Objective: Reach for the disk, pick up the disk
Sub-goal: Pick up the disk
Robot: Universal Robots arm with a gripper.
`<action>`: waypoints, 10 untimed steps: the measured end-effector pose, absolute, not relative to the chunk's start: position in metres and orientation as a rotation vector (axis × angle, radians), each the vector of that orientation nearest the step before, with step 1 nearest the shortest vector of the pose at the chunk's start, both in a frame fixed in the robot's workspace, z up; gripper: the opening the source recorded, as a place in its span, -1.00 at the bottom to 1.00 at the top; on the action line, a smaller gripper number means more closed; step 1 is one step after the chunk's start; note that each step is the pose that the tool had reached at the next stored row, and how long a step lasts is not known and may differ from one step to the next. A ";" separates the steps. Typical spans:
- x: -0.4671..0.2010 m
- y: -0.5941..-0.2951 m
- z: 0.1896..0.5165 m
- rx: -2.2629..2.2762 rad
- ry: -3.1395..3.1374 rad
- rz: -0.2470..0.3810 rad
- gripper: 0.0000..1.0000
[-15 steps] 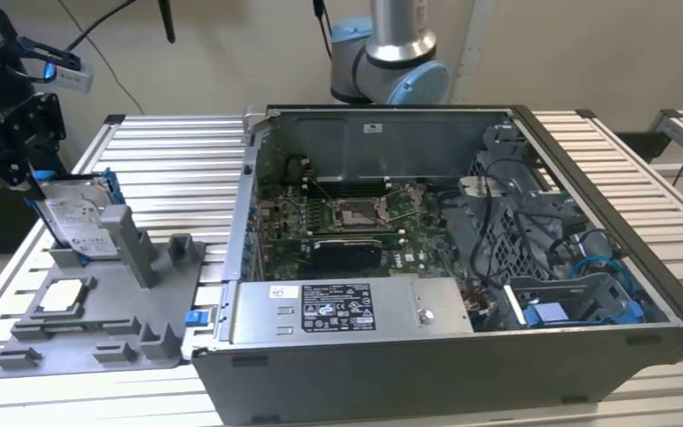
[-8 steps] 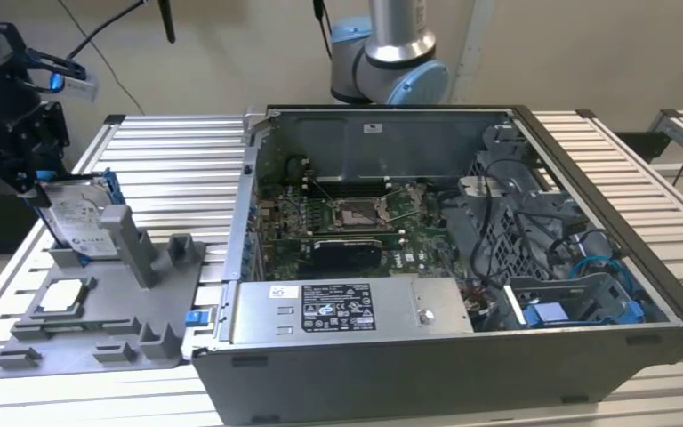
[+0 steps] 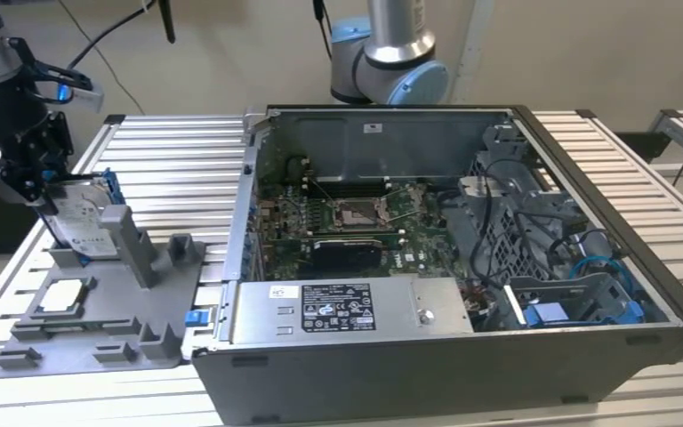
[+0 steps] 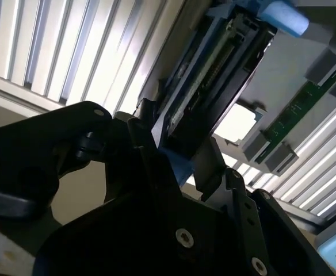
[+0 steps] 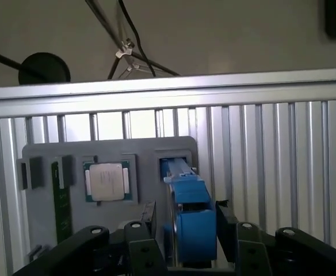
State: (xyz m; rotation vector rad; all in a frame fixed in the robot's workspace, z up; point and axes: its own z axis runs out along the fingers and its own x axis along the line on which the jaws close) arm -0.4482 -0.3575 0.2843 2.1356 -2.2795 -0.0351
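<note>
The disk (image 3: 84,216) stands on edge in a slot of the grey holder (image 3: 104,334) at the exterior view's left, its silver face and white label toward the camera and its blue frame along the edges. My gripper (image 3: 36,189) is at the disk's upper end and is open around it, one dark finger on each side. In the first wrist view the blue frame of the disk (image 5: 190,221) is in the space between the fingers (image 5: 225,221). The second wrist view shows the disk (image 4: 205,86) edge-on, running away from the fingers (image 4: 144,137). Its lower end still sits in the slot.
A small square silvery chip (image 3: 63,295) lies in the holder beside the disk's slot, and a green strip board (image 5: 60,210) sits in another slot. An open computer case (image 3: 437,267) fills the middle of the slatted metal table (image 3: 164,151). A second arm's base (image 3: 389,62) stands behind the case.
</note>
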 end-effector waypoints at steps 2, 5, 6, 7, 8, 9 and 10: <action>-0.448 -0.357 0.281 2.147 -2.269 -0.035 1.00; -0.448 -0.357 0.275 2.164 -2.254 -0.033 1.00; -0.448 -0.357 0.273 2.169 -2.250 -0.033 1.00; -0.448 -0.357 0.272 2.172 -2.247 -0.032 1.00; -0.448 -0.357 0.270 2.174 -2.245 -0.032 1.00; -0.448 -0.357 0.268 2.175 -2.244 -0.032 1.00; -0.448 -0.357 0.267 2.175 -2.244 -0.032 1.00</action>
